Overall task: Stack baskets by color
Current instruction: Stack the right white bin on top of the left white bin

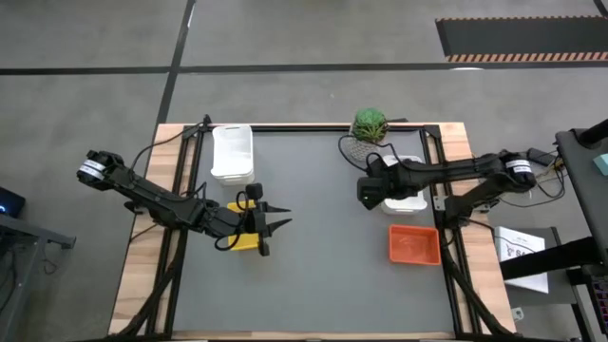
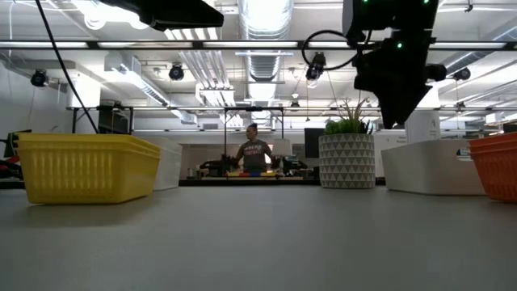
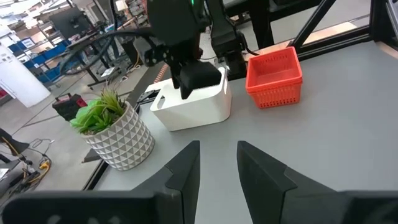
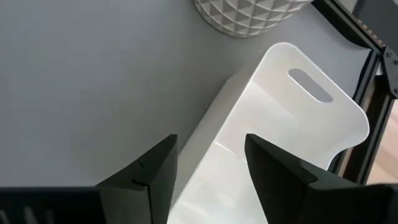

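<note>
The right claw (image 4: 208, 168) hangs open and empty just above the white basket (image 4: 292, 124), which sits below its fingers between the plant (image 1: 370, 123) and the orange basket (image 1: 414, 244), while the left claw (image 1: 275, 228), part open, holds nothing beside the yellow basket (image 1: 245, 237).

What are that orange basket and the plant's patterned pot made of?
The orange basket looks like moulded plastic: thin walls, fine slotted mesh, a slight sheen. The pot seems to be ceramic or cement with a matte white, faceted triangle relief; the pictures cannot settle which.
</note>
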Available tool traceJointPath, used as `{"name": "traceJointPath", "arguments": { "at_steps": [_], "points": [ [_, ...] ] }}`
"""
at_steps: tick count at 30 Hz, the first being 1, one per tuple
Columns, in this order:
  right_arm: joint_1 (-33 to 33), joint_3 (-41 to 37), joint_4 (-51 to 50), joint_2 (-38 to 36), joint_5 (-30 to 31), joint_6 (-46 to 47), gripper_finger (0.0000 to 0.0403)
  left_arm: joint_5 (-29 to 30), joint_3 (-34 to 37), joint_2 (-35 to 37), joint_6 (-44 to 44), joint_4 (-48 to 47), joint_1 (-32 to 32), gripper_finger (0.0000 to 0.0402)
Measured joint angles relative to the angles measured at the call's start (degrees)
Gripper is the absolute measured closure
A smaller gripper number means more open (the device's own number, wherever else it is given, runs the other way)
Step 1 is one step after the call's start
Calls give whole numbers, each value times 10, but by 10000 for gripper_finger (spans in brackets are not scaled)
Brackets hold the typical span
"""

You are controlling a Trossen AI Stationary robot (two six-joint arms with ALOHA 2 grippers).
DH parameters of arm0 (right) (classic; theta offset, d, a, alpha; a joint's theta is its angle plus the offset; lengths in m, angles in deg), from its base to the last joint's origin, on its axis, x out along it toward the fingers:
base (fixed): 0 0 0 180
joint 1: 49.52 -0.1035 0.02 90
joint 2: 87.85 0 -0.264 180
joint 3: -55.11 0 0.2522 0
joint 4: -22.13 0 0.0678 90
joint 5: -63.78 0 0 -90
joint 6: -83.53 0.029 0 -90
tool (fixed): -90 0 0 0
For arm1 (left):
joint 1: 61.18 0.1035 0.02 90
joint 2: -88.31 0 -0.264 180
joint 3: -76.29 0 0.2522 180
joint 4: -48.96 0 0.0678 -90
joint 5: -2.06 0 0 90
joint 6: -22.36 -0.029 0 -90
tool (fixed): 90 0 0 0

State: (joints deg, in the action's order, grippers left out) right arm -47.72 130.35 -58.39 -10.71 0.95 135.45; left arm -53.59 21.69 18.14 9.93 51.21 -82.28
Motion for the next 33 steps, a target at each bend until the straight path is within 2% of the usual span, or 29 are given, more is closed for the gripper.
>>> {"name": "traceJointPath", "arguments": {
  "at_steps": [15,20,25,33],
  "points": [
    [33,-12,3,80,0,23,221,0,0,0,0,0,0,311],
    [35,-31,42,108,-15,26,228,0,0,0,0,0,0,311],
    [35,-32,82,129,-64,23,263,0,0,0,0,0,0,311],
    [27,-21,113,138,-94,11,354,0,0,0,0,0,0,311]
  ]
}}
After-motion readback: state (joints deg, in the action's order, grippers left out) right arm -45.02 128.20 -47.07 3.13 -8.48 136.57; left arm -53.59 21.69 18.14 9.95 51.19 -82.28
